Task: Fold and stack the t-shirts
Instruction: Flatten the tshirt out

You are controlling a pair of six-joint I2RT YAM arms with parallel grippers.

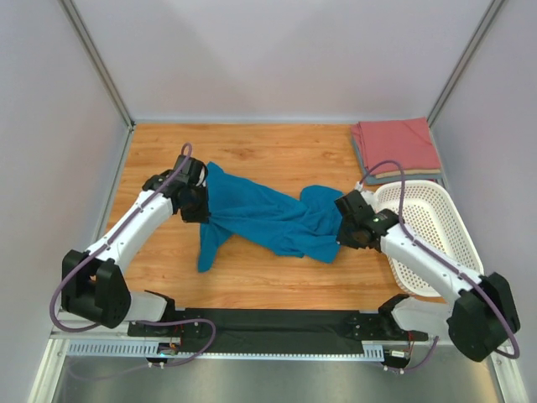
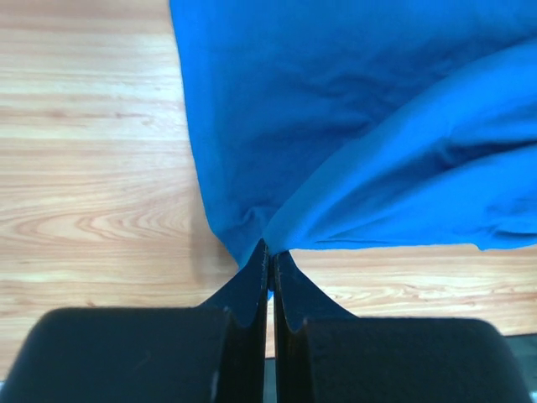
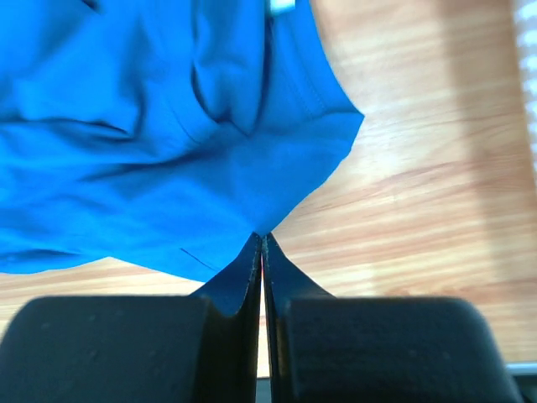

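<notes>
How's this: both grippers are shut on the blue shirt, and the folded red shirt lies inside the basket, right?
No. The top view shows the folded red shirt lying beyond the basket, not inside it. Left gripper and right gripper are indeed shut on the blue shirt.

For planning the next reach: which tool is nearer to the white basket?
Right. The right tool sits just left of the white basket, pinching the teal t-shirt; the left tool pinches the shirt's opposite end, far across the table.
</notes>
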